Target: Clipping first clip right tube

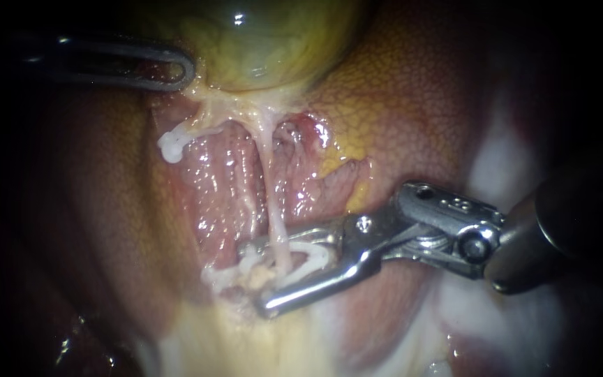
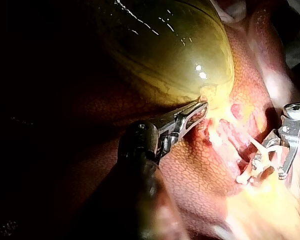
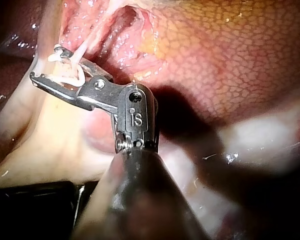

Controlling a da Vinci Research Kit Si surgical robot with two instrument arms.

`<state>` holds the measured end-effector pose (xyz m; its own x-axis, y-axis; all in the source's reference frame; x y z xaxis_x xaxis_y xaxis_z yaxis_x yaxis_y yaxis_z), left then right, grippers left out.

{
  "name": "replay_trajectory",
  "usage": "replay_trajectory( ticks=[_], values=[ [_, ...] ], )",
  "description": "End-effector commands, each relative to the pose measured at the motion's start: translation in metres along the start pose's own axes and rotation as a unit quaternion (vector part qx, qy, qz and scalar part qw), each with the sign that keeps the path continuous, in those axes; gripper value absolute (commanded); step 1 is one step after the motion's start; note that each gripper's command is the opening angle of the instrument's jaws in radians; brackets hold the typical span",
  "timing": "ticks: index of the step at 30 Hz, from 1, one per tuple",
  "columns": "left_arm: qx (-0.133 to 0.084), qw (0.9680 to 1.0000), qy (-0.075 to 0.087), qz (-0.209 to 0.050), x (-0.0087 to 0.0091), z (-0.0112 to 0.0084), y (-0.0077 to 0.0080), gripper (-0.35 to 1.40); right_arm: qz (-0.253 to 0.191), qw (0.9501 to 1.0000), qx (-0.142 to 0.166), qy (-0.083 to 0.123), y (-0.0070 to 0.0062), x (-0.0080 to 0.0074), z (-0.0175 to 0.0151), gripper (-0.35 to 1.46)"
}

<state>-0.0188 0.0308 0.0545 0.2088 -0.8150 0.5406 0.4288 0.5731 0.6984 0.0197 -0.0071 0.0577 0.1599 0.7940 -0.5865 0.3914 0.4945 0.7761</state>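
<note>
While the jaws of your right instrument (image 1: pixel 253 278) stand apart carrying the clip (image 1: pixel 315 253) astride the right tube (image 1: pixel 271 192), square them across it before closing fully.

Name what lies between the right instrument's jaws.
Endoscope view: the right tube crosses between the jaws of the right instrument, inside the white clip they hold.

Left instrument at the gallbladder's base

The left instrument (image 2: pixel 203 106) closes its end effector on the gallbladder (image 2: pixel 165 50); beyond, the right instrument (image 2: pixel 268 167) holds a white clip (image 2: pixel 253 166) astride a thin tube (image 2: pixel 256 145).
</note>
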Motion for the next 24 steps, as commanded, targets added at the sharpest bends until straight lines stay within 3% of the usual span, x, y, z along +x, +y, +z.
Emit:
replay_trajectory(
  ticks=[1,9,12,24],
  values=[
    [0.000,1.0000,0.000,0.000,0.0000,0.0000,0.0000,-0.35,0.004,1.0000,-0.001,0.001,0.0000,0.0002,0.0000,0.17],
    [0.000,1.0000,0.000,0.000,0.0000,0.0000,0.0000,-0.35,0.017,0.9998,0.000,0.001,0.0001,0.0007,-0.0002,-0.15],
    [0.000,1.0000,0.000,0.000,0.0000,0.0000,0.0000,-0.35,0.029,0.9996,0.001,0.001,0.0002,0.0006,-0.0003,-0.35],
    [0.000,1.0000,0.000,0.000,0.0000,0.0000,0.0000,-0.35,0.040,0.9992,0.000,0.001,0.0007,0.0004,-0.0006,-0.35]
  ],
)
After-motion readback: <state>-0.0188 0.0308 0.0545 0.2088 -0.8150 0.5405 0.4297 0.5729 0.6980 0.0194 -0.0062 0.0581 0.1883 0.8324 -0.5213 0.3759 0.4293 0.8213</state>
